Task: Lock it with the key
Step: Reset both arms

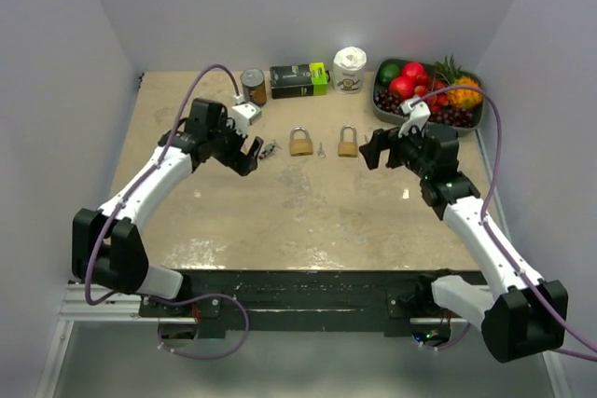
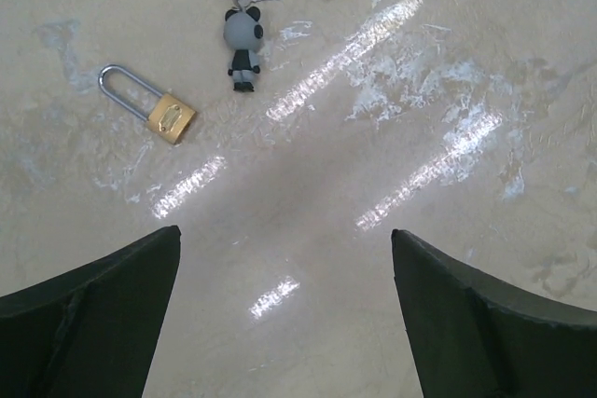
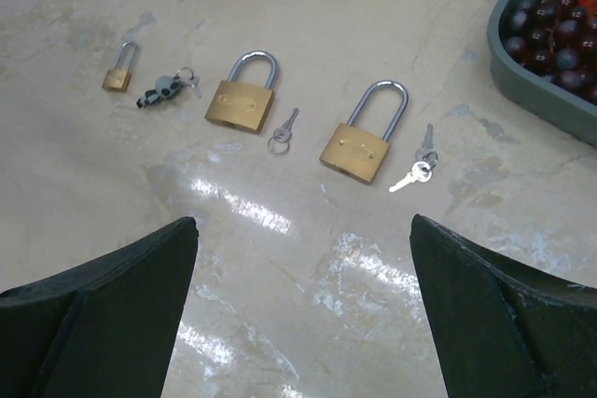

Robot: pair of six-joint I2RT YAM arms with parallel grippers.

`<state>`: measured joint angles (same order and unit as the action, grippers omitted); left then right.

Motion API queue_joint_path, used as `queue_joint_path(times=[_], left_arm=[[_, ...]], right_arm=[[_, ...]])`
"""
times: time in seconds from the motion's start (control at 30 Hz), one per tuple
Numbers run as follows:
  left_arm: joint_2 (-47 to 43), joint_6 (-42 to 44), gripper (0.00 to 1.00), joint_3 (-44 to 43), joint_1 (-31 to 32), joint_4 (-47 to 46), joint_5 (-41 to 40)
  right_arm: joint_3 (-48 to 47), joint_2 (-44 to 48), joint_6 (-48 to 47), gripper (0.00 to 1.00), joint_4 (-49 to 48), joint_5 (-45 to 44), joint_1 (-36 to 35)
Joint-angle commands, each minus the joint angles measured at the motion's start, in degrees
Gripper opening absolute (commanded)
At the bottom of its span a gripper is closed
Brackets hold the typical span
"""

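Three brass padlocks lie in a row on the table: a small one [image 3: 118, 76], a middle one [image 3: 242, 100] and a right one [image 3: 359, 148]. A key on a panda charm [image 3: 166, 89] lies beside the small padlock [image 2: 154, 107]. A single key [image 3: 283, 132] lies right of the middle padlock [image 1: 300, 143]. Two keys on a ring [image 3: 417, 167] lie right of the right padlock [image 1: 348, 144]. My left gripper [image 2: 284, 249] hovers open, short of the panda charm [image 2: 242, 44]. My right gripper [image 3: 303, 230] is open too, on the near side of the padlocks. Neither holds anything.
Along the back stand a can [image 1: 253, 87], a black and green box [image 1: 299, 80] and a white cup [image 1: 350, 69]. A grey tray [image 1: 476, 123] of fruit sits at the back right, close behind my right arm. White walls enclose the table.
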<state>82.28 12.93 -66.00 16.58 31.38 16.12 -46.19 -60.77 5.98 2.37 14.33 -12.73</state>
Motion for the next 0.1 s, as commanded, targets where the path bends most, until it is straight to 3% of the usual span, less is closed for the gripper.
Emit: queue_joint_path(times=[0.0,0.07], left_arm=[[-3.7,-2.2,0.99,2.36,0.47,-8.16,0.23],[-3.97,-3.61,0.99,2.37,0.56,-8.44,0.49]], right_arm=[[1.63,3.2,-1.49,0.99,-1.23,2.81,-0.01],[1.55,3.38,-1.76,0.99,-1.14,2.81,-0.1]])
